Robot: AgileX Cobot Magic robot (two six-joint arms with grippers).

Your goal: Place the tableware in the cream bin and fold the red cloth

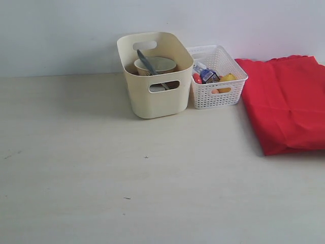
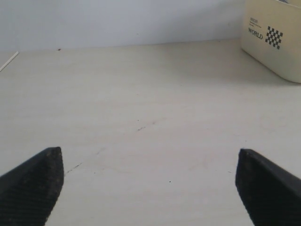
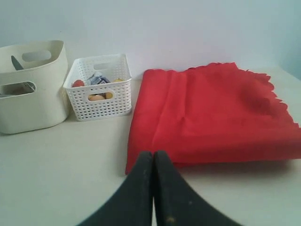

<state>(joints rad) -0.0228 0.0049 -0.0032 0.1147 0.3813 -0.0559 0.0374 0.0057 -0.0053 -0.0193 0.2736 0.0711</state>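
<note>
2 for 2, seemingly.
Showing bowl [image 1: 163,63] inside cream bin [image 1: 157,101] and red cloth [image 1: 289,101] folded; idling with left gripper [image 2: 148,155] spread wide, right gripper [image 3: 153,155] clenched empty.

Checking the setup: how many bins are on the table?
2: the cream bin, and the white lattice basket close on its right in the exterior view, between it and the red cloth.
</note>
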